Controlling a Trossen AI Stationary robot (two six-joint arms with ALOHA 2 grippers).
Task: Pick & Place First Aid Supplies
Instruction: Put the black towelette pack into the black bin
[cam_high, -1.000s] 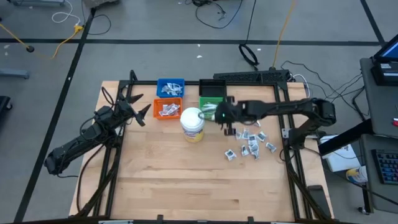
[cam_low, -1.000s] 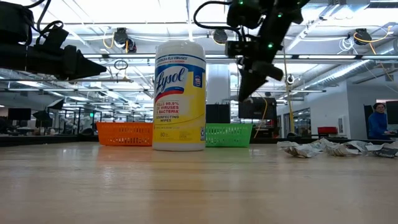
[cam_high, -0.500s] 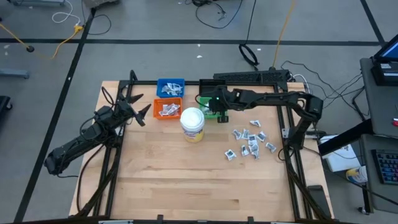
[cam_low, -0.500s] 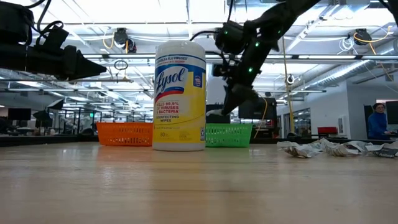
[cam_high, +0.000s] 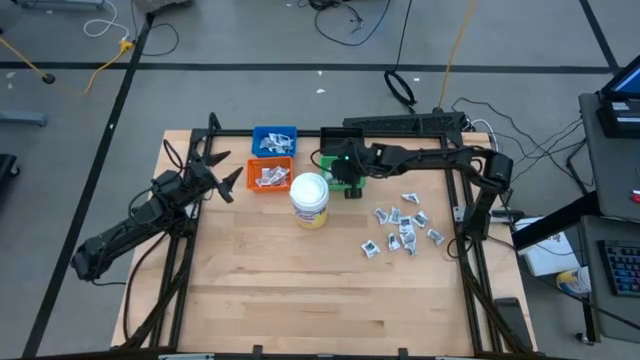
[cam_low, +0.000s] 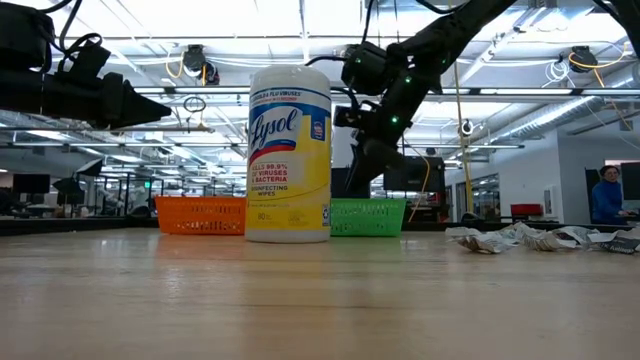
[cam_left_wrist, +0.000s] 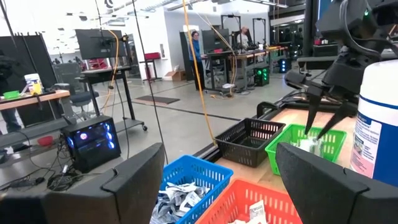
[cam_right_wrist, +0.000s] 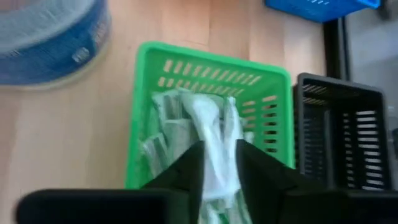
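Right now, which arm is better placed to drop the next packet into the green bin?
Right. The right gripper hangs directly over the green bin with nothing between its fingers. The left gripper waits open near the orange bin, holding nothing.

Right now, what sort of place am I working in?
Probably a robotics lab or open workshop: desks with monitors behind the table, cables on a taped floor, exposed ceiling lights, and a person at a workstation.

1. The small plastic mesh bins are blue (cam_high: 274, 139), orange (cam_high: 269, 176), green (cam_right_wrist: 211, 118) and black (cam_right_wrist: 339, 137).
2. The round wipes jar (cam_low: 289, 153) is yellow and white.
3. The small flat packets (cam_high: 403, 228) are white and grey.
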